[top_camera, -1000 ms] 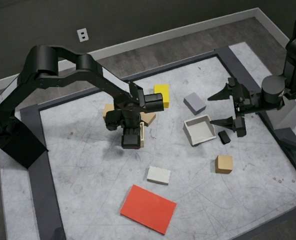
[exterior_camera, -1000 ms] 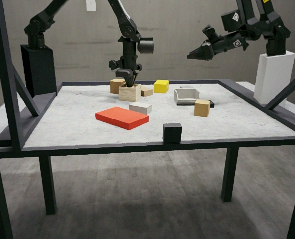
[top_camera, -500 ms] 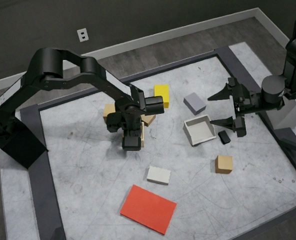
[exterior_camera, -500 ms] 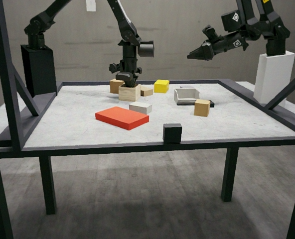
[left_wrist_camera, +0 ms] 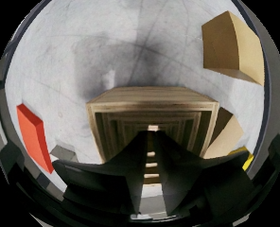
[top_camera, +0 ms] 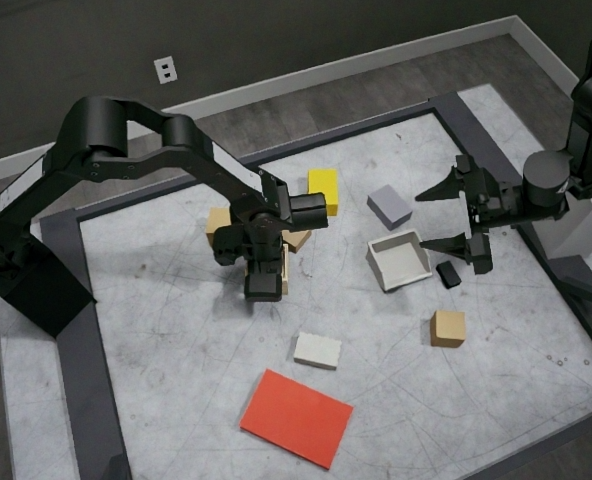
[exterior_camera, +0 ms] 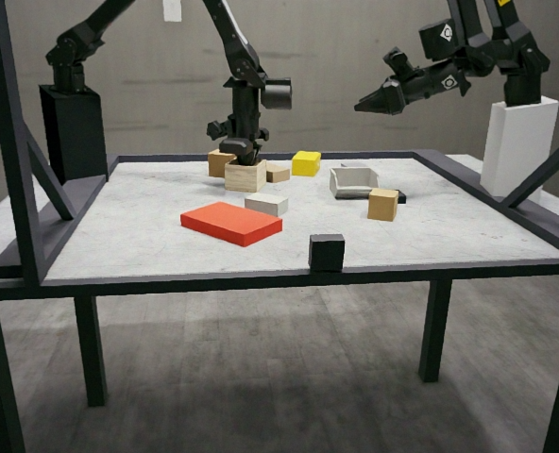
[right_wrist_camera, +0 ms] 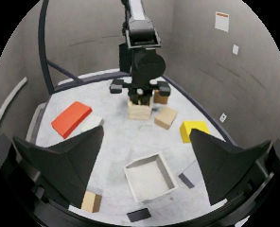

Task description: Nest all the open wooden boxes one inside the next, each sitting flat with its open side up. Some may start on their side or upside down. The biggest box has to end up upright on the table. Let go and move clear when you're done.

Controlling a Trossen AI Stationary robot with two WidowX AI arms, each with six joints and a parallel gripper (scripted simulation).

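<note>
The nested wooden boxes (exterior_camera: 245, 177) (left_wrist_camera: 151, 96) (right_wrist_camera: 140, 113) (top_camera: 285, 287) stand together upright on the table. In the left wrist view several rims show one inside another, open side up. The innermost box is small and partly hidden by my fingers. My left gripper (exterior_camera: 248, 160) (left_wrist_camera: 149, 132) points straight down into the middle of the nest, fingers slightly apart, with box edges visible between them; the very tips are hard to see. My right gripper (top_camera: 419, 221) (exterior_camera: 357, 108) (right_wrist_camera: 148, 131) is wide open and empty, well above the table and far from the nest.
A tan block (top_camera: 217, 223) and a lower tan block (exterior_camera: 277, 173) stand close behind the nest, with a yellow block (top_camera: 323, 186) beyond. A white block (top_camera: 317, 350) and red slab (top_camera: 297, 417) lie nearer the front. A grey-white bin (top_camera: 399, 258) stands below my right gripper.
</note>
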